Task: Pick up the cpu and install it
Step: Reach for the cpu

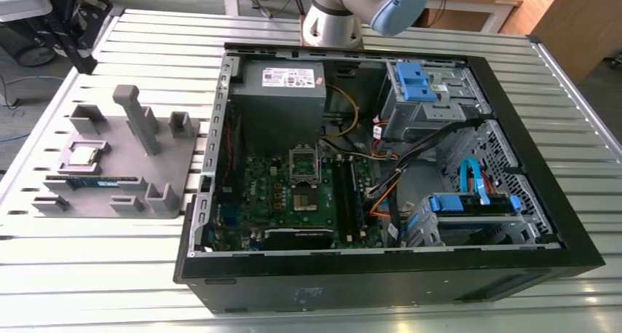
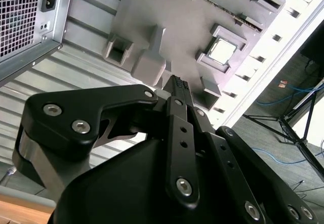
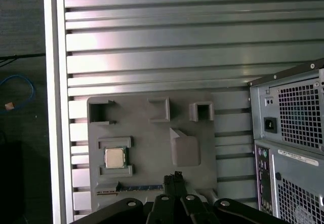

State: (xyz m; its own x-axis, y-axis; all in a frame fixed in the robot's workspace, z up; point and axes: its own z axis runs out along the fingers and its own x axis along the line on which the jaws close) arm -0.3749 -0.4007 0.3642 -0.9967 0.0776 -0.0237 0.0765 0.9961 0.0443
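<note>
Cpu point(image 3: 114, 157) between holder's point(image 3: 152, 133) raised edges

The cpu point(image 1: 81, 155), a small silvery square, lies flat in a recess of the grey holder point(image 1: 116, 164).

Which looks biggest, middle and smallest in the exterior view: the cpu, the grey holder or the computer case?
1. computer case, clearly the largest
2. grey holder
3. cpu, a tiny square sitting on the holder

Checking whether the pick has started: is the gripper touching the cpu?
Apart. In the first wrist view the gripper is clear of the cpu, with bare grey holder between them.
</note>
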